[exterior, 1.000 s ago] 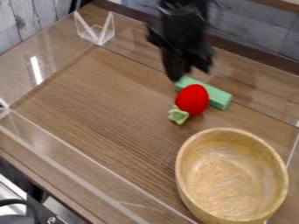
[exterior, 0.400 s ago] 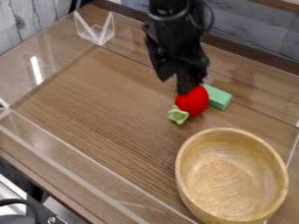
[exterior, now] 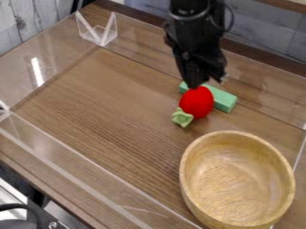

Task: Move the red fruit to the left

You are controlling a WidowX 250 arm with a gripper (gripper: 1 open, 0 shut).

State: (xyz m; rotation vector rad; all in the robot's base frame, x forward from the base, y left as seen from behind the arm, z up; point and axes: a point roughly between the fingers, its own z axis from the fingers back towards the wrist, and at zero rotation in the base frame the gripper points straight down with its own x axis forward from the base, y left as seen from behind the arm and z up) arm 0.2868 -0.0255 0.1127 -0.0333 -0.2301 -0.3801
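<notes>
Camera | red fruit [exterior: 198,101]: matte, round, green leaf base | hand [exterior: 206,79]: closed, empty

Laboratory test bench for robot manipulation. A brown wood-grain tabletop [exterior: 96,107] is fenced by low clear acrylic walls [exterior: 48,55], with a black robot arm [exterior: 195,31] reaching down over toy props: a small matte red toy fruit [exterior: 198,101], a flat green rectangular block [exterior: 223,101] and a round light wooden bowl [exterior: 237,179] at near right.
</notes>
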